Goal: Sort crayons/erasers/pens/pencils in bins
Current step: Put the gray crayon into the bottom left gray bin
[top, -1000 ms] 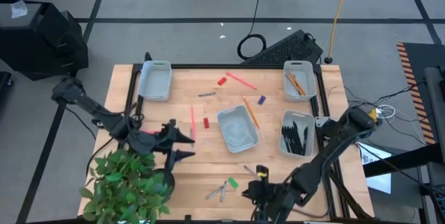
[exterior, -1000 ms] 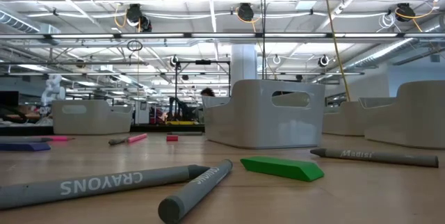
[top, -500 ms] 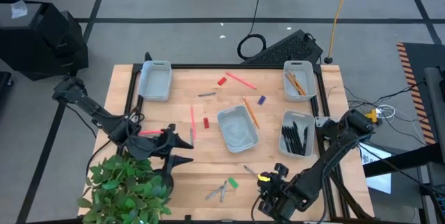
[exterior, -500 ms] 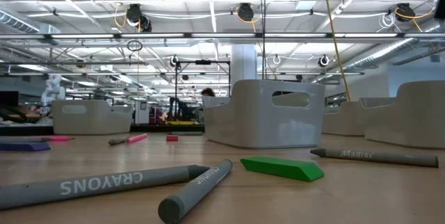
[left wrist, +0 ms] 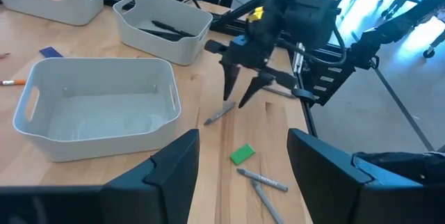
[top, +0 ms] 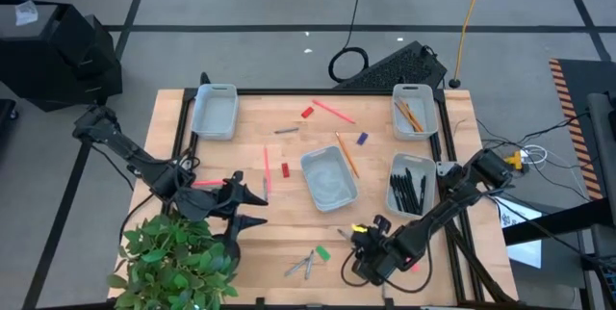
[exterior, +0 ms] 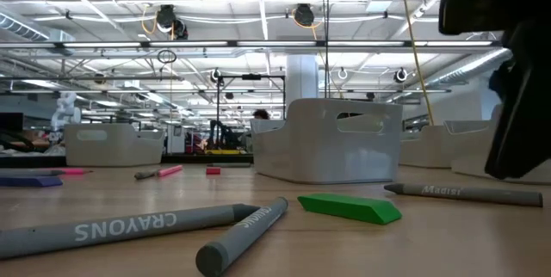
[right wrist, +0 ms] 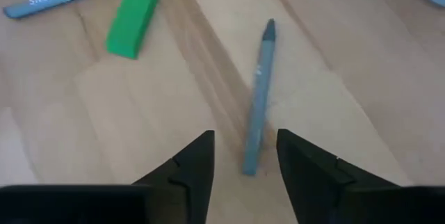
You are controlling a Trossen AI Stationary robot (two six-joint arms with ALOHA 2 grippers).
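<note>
Crayons [exterior: 129, 225] on bare wood table [top: 289, 214] — both grippers [top: 361, 243] [top: 252, 204] spread wide, empty.

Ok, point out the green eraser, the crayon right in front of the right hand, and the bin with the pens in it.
green eraser [right wrist: 132, 19], right wrist view, middle of its top face
crayon [right wrist: 258, 99], right wrist view, mid-shaft
bin with pens [top: 394, 201], high view, its near rim

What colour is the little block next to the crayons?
Green. The eraser shows best in the low view.
</note>
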